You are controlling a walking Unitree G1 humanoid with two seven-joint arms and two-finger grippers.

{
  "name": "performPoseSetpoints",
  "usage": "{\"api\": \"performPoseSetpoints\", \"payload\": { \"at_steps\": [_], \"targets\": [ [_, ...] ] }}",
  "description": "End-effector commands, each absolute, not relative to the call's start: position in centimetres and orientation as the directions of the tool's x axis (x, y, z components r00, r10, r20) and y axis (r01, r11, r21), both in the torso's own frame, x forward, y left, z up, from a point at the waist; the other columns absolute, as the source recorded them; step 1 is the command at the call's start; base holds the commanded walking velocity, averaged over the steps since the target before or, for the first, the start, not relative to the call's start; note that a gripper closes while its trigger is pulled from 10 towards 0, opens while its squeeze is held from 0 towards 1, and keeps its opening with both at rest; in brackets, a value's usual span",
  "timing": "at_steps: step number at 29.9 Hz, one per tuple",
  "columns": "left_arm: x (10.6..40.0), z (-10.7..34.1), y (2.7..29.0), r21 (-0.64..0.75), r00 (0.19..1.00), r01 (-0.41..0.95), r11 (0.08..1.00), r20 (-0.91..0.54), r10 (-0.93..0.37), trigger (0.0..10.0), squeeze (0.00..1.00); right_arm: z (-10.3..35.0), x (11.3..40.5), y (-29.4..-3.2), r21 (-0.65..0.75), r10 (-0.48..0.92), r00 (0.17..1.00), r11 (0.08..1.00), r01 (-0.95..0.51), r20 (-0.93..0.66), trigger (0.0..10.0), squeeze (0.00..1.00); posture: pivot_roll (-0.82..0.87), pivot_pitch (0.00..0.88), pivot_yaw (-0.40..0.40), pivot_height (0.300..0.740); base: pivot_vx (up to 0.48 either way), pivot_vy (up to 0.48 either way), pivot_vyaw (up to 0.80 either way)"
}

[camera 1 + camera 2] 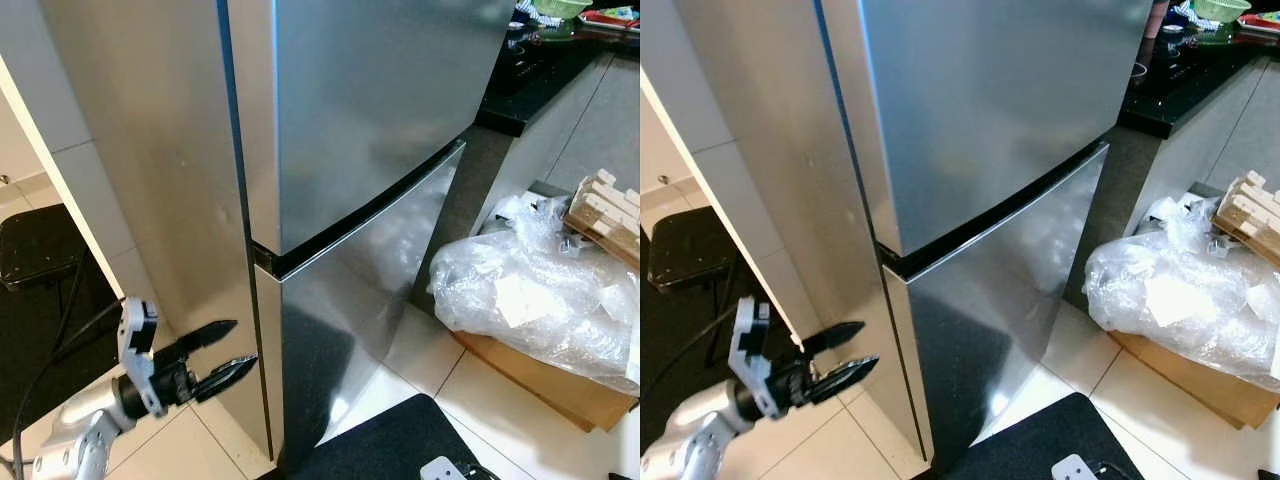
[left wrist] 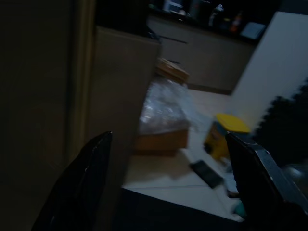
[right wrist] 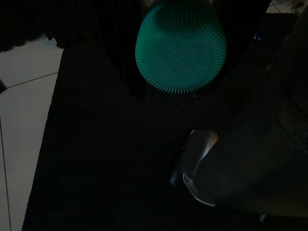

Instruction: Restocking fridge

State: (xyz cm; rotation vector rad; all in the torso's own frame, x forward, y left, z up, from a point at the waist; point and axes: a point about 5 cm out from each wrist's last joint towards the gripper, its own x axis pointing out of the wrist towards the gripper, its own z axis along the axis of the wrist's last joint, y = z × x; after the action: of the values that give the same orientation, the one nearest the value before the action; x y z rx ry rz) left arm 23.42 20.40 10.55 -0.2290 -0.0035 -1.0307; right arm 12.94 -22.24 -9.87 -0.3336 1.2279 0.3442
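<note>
Brushed steel fridge (image 1: 370, 130) with a soft sheen, glossy pale floor tiles (image 1: 480, 410), crinkled clear plastic wrap (image 1: 530, 290), bare wooden slats (image 1: 605, 212), matt black mat (image 1: 390, 445), ribbed green plastic cap (image 3: 180, 45)

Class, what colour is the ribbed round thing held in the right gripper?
Green ribbed round thing, clearest in the right wrist view.

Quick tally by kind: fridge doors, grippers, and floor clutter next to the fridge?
Fridge doors: 2, upper door, lower door, both shut
Grippers: 2, left gripper open, right gripper on green cap
Plastic bag: 1
Cardboard box: 1
Total: 6
</note>
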Motion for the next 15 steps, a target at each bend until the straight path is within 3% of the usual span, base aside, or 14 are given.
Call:
{"api": "performPoseSetpoints", "payload": {
  "at_steps": [1,6,15],
  "targets": [
    [23.8,10.3,19.8,-0.159,0.552,0.83,0.535,0.091,-0.829,10.0,0.0,-9.8,13.1,-22.4,-0.069,0.068,0.299,0.902,-0.427,-0.952,10.0,0.0,-0.04,0.0,-0.015,0.74,0.0,0.0,0.0],
    [24.3,10.2,18.8,-0.141,0.602,0.796,0.588,0.082,-0.794,10.0,0.0,-9.8,13.0,-22.3,-0.072,0.067,0.3,0.901,-0.428,-0.952,10.0,0.0,-0.04,0.0,-0.015,0.74,0.0,0.0,0.0],
    [24.3,9.4,15.8,-0.146,0.592,0.802,0.579,0.08,-0.802,10.0,0.0,-9.9,12.8,-22.4,-0.079,0.057,0.298,0.901,-0.426,-0.953,10.0,0.0,-0.04,0.0,-0.015,0.74,0.0,0.0,0.0]
  ]
}}
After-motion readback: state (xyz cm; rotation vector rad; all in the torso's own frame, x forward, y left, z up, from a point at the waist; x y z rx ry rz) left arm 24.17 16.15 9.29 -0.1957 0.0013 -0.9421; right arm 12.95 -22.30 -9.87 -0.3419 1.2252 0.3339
